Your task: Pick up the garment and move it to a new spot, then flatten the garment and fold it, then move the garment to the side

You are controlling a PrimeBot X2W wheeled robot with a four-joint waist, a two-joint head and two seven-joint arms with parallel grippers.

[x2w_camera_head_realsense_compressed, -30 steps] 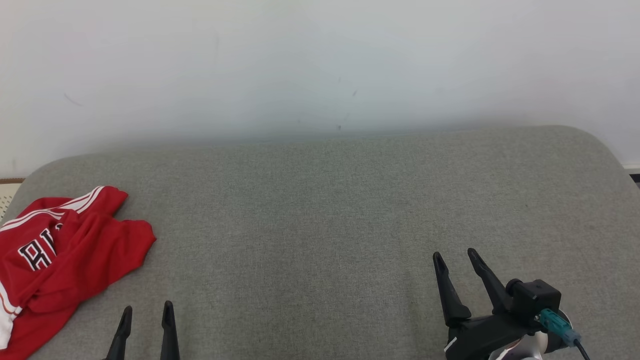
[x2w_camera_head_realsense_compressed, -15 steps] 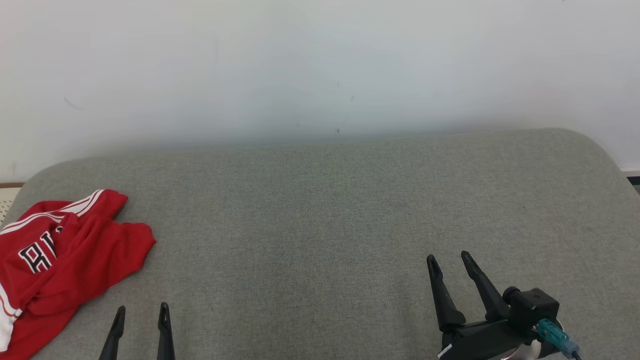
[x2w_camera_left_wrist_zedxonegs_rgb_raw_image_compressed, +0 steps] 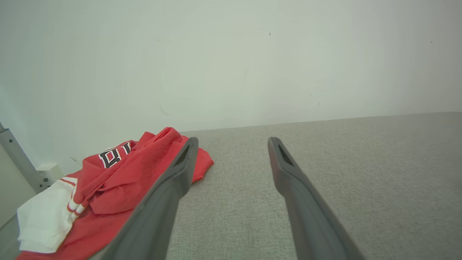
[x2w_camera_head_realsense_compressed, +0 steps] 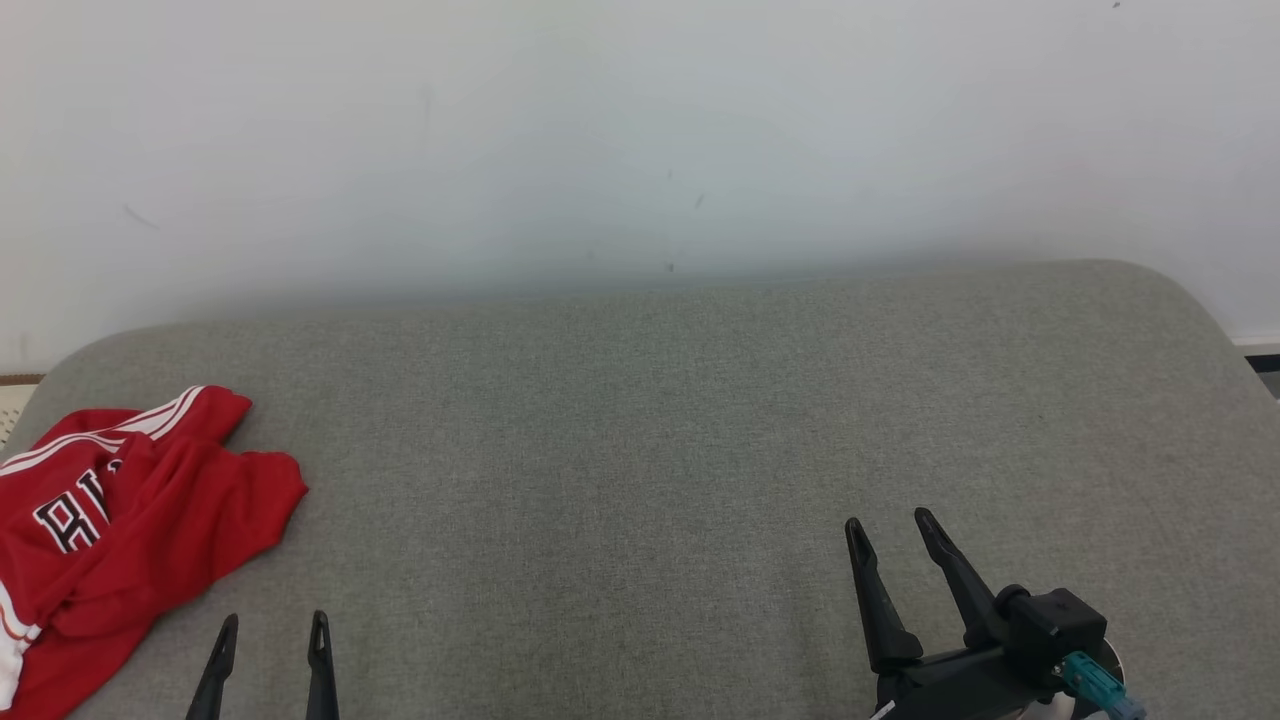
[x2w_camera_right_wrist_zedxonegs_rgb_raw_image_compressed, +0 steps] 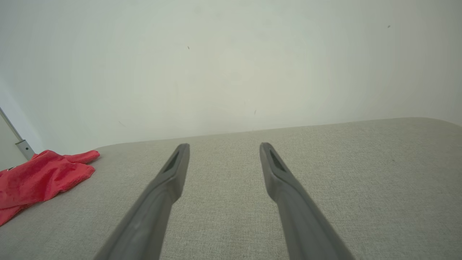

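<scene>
The garment [x2w_camera_head_realsense_compressed: 130, 520], a red jersey with black white-edged lettering and white striped trim, lies crumpled at the left end of the grey cushioned surface [x2w_camera_head_realsense_compressed: 640, 420]. In the left wrist view the garment [x2w_camera_left_wrist_zedxonegs_rgb_raw_image_compressed: 119, 180] lies left of and beyond the fingers, a white part at its near left. My left gripper [x2w_camera_head_realsense_compressed: 272, 622] stands open at the lower left, just right of the garment and apart from it. My right gripper [x2w_camera_head_realsense_compressed: 888, 523] is open at the lower right over bare fabric. The right wrist view has the garment [x2w_camera_right_wrist_zedxonegs_rgb_raw_image_compressed: 39, 177] far to the left.
A plain white wall [x2w_camera_head_realsense_compressed: 640, 140] backs the grey surface. The surface has rounded far corners, and its right far corner [x2w_camera_head_realsense_compressed: 1190, 290] drops off near the wall. A metal post [x2w_camera_left_wrist_zedxonegs_rgb_raw_image_compressed: 18, 159] stands at the left beyond the garment.
Both grippers have slid a little lower in the head view. The whole picture has shifted slightly downward, so the camera has moved. The garment lies as before.
</scene>
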